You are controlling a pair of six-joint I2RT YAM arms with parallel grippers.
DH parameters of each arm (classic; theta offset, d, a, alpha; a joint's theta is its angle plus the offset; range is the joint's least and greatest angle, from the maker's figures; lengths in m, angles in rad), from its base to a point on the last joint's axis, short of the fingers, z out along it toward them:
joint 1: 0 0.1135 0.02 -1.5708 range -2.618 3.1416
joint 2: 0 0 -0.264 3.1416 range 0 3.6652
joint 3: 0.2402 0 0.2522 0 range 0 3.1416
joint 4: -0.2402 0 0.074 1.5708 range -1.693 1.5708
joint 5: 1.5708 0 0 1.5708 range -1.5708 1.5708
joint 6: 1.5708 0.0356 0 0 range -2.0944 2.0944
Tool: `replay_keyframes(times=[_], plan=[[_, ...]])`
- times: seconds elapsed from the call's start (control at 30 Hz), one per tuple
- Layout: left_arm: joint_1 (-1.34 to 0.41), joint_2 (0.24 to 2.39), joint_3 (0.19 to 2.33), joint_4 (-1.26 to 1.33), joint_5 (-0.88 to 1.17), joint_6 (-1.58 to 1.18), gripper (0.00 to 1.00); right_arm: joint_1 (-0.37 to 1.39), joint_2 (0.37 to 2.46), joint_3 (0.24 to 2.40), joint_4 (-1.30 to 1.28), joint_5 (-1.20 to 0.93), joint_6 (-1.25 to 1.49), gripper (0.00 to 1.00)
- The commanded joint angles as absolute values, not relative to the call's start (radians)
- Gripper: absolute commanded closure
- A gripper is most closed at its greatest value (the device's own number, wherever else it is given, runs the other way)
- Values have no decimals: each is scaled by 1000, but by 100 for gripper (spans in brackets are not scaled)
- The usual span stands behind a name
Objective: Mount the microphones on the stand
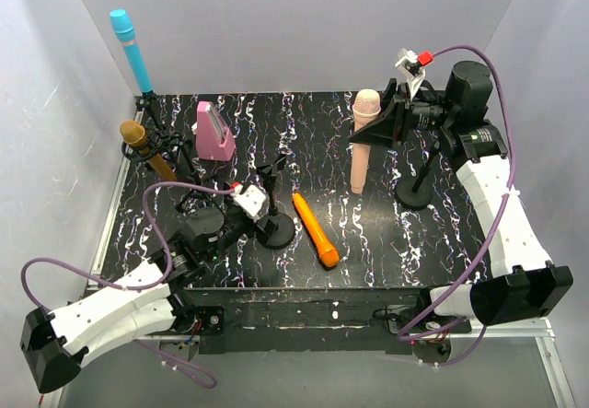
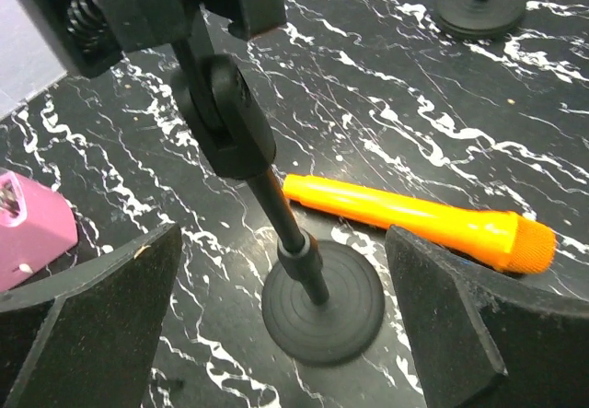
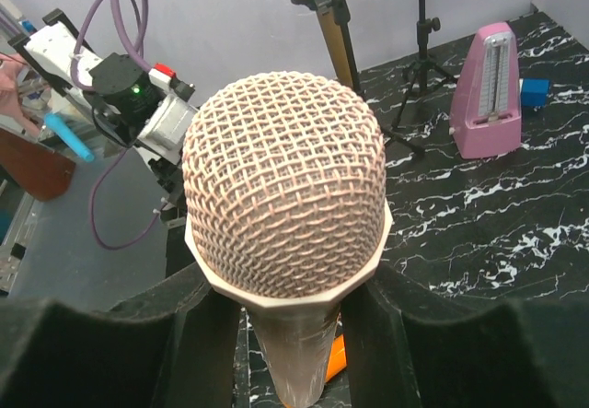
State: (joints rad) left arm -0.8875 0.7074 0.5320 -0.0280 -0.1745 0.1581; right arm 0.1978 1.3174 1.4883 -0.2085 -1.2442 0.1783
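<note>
while upright between right jaws, peach microphone (image 1: 359, 161)

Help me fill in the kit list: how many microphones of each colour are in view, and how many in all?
cyan-blue microphone: 1
gold microphone: 1
orange microphone: 1
peach-pink microphone: 1
Total: 4

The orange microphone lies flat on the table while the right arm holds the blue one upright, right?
No: the orange microphone lies flat, but the right gripper holds the pale pink microphone upright, as the top view shows.
</note>
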Motion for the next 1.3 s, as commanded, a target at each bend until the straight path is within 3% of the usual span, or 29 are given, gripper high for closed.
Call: replay_keyframes(times=[0.0, 0.17, 0.3, 0.33, 0.4, 0.67, 0.83, 0.9, 1.27], plan=[[-884, 759, 476, 329, -232, 198, 10, 201, 1267, 1465, -149, -1253, 192, 99], [-882, 827, 428, 452, -247, 166, 24, 201, 1252, 1427, -120, -1259, 222, 99], [-881, 865, 419, 494, -241, 149, 45, 201, 1241, 1399, -97, -1261, 244, 99], [-881, 873, 419, 494, -238, 146, 54, 199, 1239, 1396, -94, -1262, 247, 99], [-881, 880, 416, 495, -236, 135, 62, 201, 1233, 1388, -91, -1264, 250, 99], [-881, 896, 376, 532, -273, 101, 59, 199, 1216, 1364, -78, -1270, 268, 99], [-862, 900, 368, 538, -189, 112, 92, 199, 1212, 1365, -89, -1287, 268, 99], [-841, 890, 367, 532, -134, 117, 99, 201, 1209, 1367, -103, -1290, 259, 99], [-528, 925, 431, 486, 481, 26, 100, 201, 1200, 1391, -175, -1318, 204, 99]])
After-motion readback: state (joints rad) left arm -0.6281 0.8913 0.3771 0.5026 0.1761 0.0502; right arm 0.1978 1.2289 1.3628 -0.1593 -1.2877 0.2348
